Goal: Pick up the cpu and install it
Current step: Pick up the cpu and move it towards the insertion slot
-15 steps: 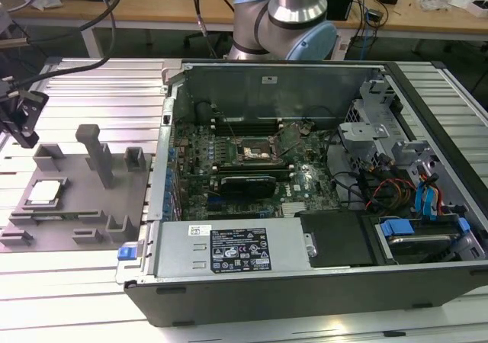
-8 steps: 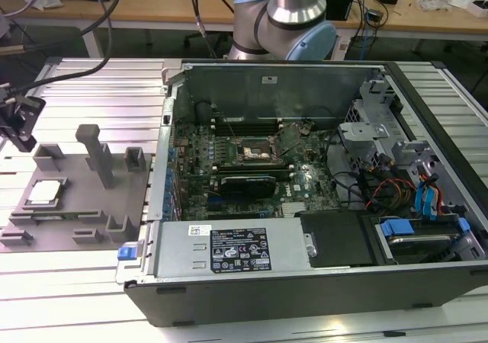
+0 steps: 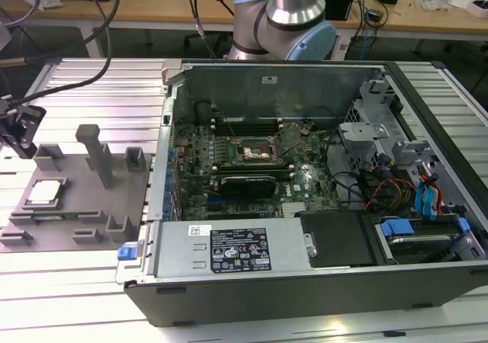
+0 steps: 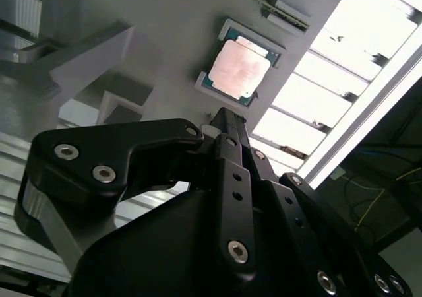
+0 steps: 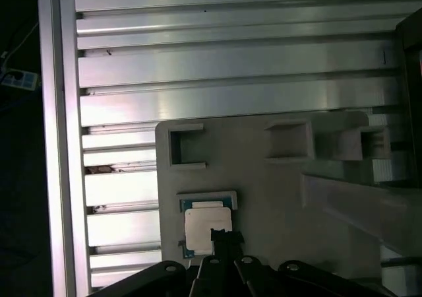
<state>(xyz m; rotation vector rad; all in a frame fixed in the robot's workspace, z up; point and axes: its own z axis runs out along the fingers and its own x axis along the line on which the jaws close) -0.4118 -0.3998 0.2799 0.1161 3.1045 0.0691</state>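
The cpu, a small silvery square chip with a blue-green rim, lies flat in a recess on the grey fixture plate at the exterior view's left. In both wrist views the cpu lies just past my fingertips. My black gripper hangs above the plate, a little behind the chip and clear of it. In both wrist views the gripper has its fingers drawn together to one narrow tip, with nothing between them. The dark socket sits on the motherboard inside the open computer case.
Grey posts and brackets rise from the fixture plate near the cpu. The slotted aluminium table stretches around the plate. Cables trail across the table's back left. The arm's base stands behind the case.
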